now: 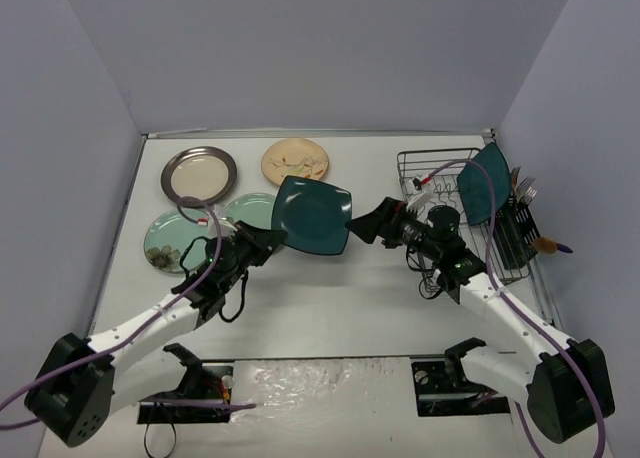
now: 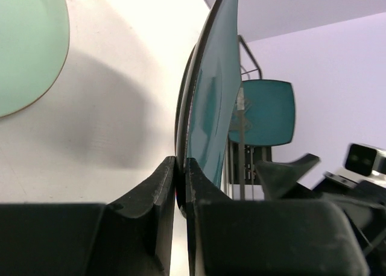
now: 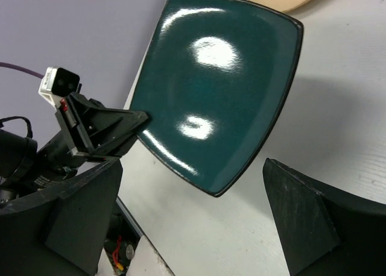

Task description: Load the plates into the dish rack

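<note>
My left gripper (image 1: 268,239) is shut on the near edge of a dark teal rounded-square plate (image 1: 312,215) and holds it tilted up off the table; the left wrist view shows the plate edge-on (image 2: 211,101) between my fingers (image 2: 158,185). My right gripper (image 1: 372,224) is open, just right of that plate, its jaws spread either side of the plate's lower corner (image 3: 217,95) without touching it. A second teal plate (image 1: 484,183) stands in the dish rack (image 1: 430,173). Two mint plates (image 1: 170,240) (image 1: 248,210), a cream floral plate (image 1: 295,161) and a grey-brown-rimmed cream plate (image 1: 199,174) lie flat on the table.
The rack's cutlery holder (image 1: 518,230) holds forks and utensils at its right side. Purple walls close in the white table (image 1: 350,298) on three sides. Purple cables loop from both arms.
</note>
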Available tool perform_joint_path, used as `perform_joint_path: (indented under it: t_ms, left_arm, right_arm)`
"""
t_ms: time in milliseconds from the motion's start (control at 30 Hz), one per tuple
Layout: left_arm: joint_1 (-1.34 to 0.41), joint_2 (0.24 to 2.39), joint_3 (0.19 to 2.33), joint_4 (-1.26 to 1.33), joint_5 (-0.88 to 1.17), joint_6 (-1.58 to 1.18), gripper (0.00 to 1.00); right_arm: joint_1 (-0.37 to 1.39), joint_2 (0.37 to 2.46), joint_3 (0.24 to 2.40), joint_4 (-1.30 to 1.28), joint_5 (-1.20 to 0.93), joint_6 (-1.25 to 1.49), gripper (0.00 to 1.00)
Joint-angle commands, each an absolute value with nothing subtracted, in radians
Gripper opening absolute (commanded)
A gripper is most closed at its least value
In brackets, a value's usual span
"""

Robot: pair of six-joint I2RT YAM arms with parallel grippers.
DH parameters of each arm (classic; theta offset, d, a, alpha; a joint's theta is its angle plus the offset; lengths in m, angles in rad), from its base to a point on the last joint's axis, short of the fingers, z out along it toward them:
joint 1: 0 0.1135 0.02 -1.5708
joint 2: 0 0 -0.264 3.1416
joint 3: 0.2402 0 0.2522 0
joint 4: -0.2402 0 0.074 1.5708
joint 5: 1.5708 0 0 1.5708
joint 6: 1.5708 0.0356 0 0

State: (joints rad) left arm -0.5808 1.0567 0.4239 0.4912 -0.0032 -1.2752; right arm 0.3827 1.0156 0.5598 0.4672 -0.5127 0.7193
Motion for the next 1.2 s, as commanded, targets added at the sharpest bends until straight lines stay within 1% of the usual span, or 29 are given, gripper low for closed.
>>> perform_joint_path:
  t_ms: [0, 100, 333, 633, 767, 833, 900, 1167]
  left_arm:
    - [-0.571, 0.895, 0.458, 0.635, -0.013, -1.320, 0.00]
    - [-0.568, 0.843, 0.452, 0.607, -0.012, -1.325, 0.00]
    - [-0.568, 0.779, 0.429, 0.632, -0.003, -1.368, 0.00]
    - [-0.569, 0.736, 0.416, 0.630, 0.000, -1.387, 0.00]
    - [-0.569, 0.725, 0.403, 0.634, 0.000, -1.390, 0.00]
    - [-0.569, 0.722, 0.400, 0.636, 0.000, -1.393, 0.00]
    - [-0.569, 0.721, 0.396, 0.640, 0.000, -1.394, 0.00]
    - [-0.569, 0.712, 0.385, 0.642, 0.000, -1.391, 0.00]
  right_arm:
    - [0.403, 1.091, 0.561, 0.712, -0.544, 0.738, 1.00]
    - [0.412, 1.150, 0.564, 0.792, -0.595, 0.735, 0.99]
    - [0.448, 1.252, 0.591, 0.899, -0.638, 0.727, 0.97]
    - [0.477, 1.337, 0.611, 1.035, -0.678, 0.760, 0.85]
    - [0.482, 1.367, 0.613, 1.110, -0.688, 0.795, 0.76]
    - [0.484, 1.380, 0.610, 1.129, -0.690, 0.814, 0.74]
    - [0.487, 1.394, 0.608, 1.168, -0.695, 0.831, 0.69]
    - [0.492, 1.414, 0.614, 1.208, -0.699, 0.858, 0.39]
